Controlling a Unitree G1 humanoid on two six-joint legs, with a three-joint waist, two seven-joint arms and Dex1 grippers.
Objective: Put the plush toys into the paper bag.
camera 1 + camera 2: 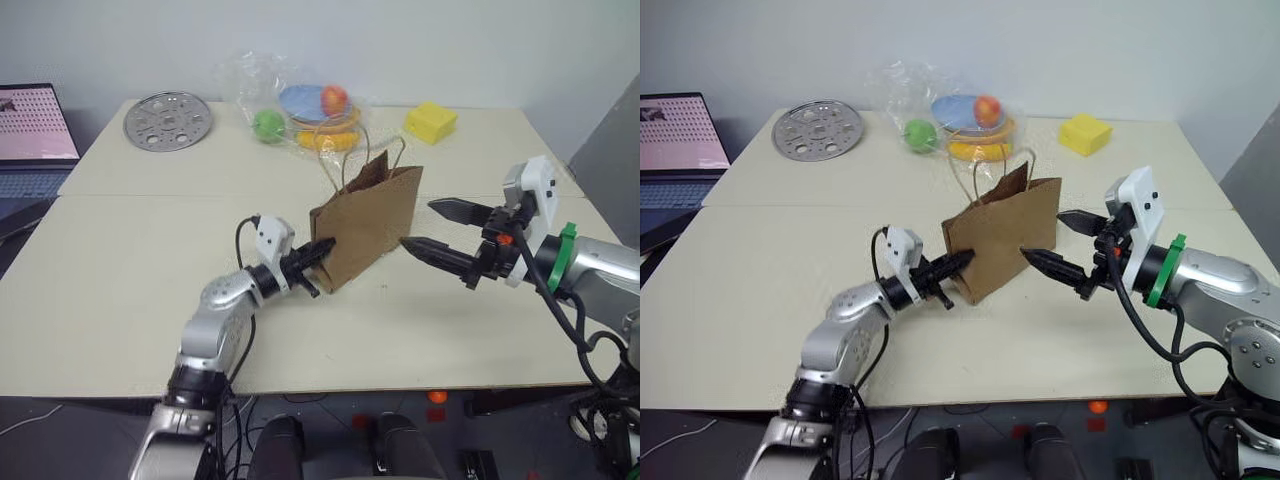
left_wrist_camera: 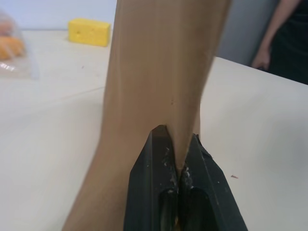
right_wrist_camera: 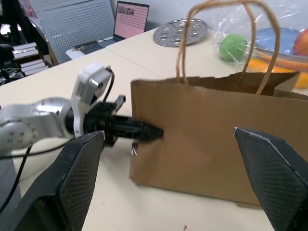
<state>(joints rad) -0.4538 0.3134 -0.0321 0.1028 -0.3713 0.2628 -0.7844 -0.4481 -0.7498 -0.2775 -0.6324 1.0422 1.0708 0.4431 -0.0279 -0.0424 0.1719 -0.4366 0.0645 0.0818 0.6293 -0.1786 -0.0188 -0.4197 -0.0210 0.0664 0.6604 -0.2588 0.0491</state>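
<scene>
The brown paper bag [image 1: 365,225] stands upright in the middle of the table, its loop handles up. My left gripper [image 1: 322,250] is shut on the bag's near left edge; in the left wrist view the black fingers [image 2: 149,192] pinch the paper fold [image 2: 159,72]. My right gripper [image 1: 418,224] stands open just to the right of the bag, pointing at its side and holding nothing. In the right wrist view its wide-spread fingers [image 3: 72,178] frame the bag [image 3: 207,134] and the left gripper [image 3: 156,132]. The plush toys are out of view.
At the back of the table lie a clear plastic bag of fruit [image 1: 300,105], a yellow sponge block [image 1: 431,122] and a round metal disc [image 1: 167,120]. A laptop [image 1: 35,130] sits at the far left. A person [image 2: 284,38] stands beyond the table.
</scene>
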